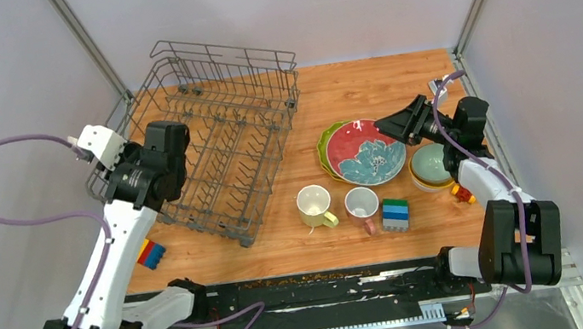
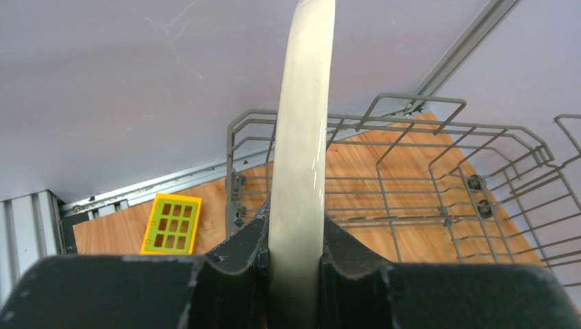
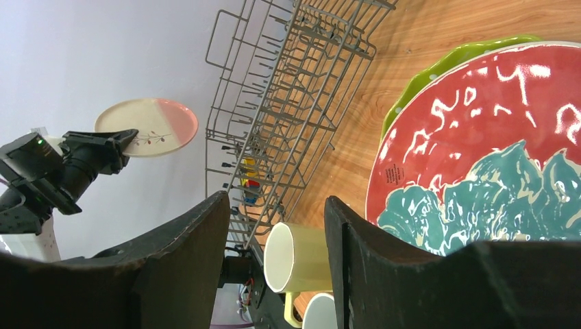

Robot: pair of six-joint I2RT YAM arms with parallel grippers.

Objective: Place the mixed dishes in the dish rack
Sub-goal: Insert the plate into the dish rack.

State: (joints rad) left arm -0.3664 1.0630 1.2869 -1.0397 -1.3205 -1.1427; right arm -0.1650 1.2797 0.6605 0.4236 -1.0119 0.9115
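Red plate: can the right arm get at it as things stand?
Probably yes. The right gripper is open and empty, hovering at the rim of the red plate. Nothing lies on that plate, which sits on top of a green plate.

White-pink plate [image 3: 147, 127] raised near grey wire rack [image 1: 217, 149].

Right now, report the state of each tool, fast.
Left tool: closed on the white-pink plate, which is gripped by its rim.
Right tool: open, holding nothing.
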